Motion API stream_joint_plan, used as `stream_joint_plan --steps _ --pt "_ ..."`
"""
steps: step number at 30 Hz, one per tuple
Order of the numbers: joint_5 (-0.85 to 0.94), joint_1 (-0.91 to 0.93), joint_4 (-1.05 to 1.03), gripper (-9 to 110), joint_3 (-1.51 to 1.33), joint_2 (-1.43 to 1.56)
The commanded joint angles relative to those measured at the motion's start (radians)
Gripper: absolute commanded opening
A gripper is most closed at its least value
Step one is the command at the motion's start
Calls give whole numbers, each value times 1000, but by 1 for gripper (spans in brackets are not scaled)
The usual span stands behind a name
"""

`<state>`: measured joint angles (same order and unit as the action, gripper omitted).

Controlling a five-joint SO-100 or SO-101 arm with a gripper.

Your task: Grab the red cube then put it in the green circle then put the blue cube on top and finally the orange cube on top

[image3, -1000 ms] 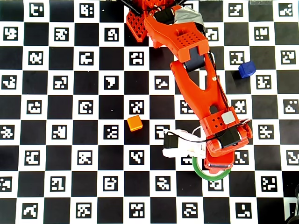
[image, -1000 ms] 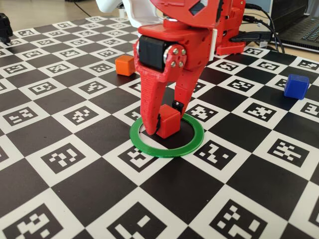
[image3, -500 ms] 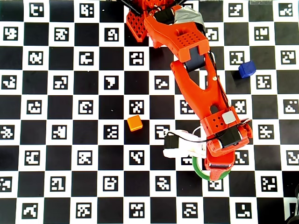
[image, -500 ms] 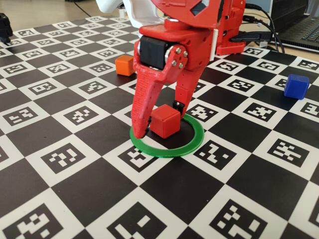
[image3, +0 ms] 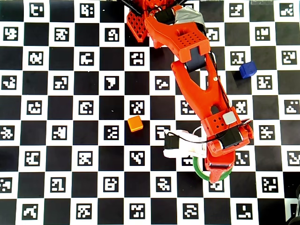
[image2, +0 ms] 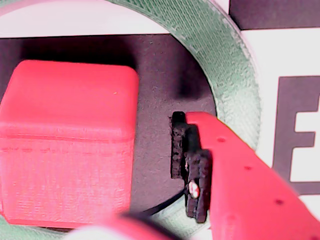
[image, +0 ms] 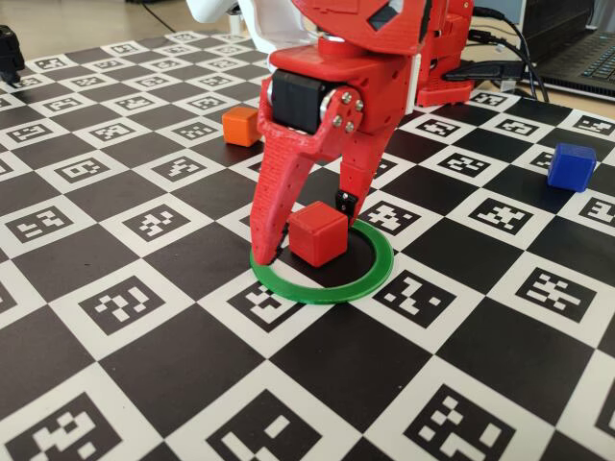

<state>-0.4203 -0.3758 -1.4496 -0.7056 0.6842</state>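
1. My claw (image: pixel 306 240) stands with its fingers spread wide and grips nothing; both fingertips reach down to the board around the red cube (image: pixel 317 233).
2. In the fixed view my long finger (image: pixel 274 197) comes down just left of the cube, with a thin gap showing between them.
3. In the wrist view my other finger (image2: pixel 240 175), with its black pad, stands apart from the red cube (image2: pixel 67 145), dark board showing between the two.
4. The red cube sits flat on the board between my fingers, inside the green circle (image: pixel 370 274), toward the side nearest my long finger.
5. The wrist view shows the ring (image2: pixel 225 70) curving past behind the cube and my padded finger.
6. From overhead my own arm covers the cube, so I cannot make it out there; only an arc of the green circle (image3: pixel 199 172) peeks out beside my claw (image3: pixel 215 174).
7. The orange cube (image: pixel 240 126) rests well beyond my claw, up and to the left in the fixed view.
8. The blue cube (image: pixel 571 166) rests far off to my claw's right in that view, near the board's edge.
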Motion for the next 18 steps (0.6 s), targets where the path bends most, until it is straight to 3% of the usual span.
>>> stream_joint_plan --steps 1,18 --pt "-3 6 8 44 12 196" --pt "98 57 -26 43 -399 663"
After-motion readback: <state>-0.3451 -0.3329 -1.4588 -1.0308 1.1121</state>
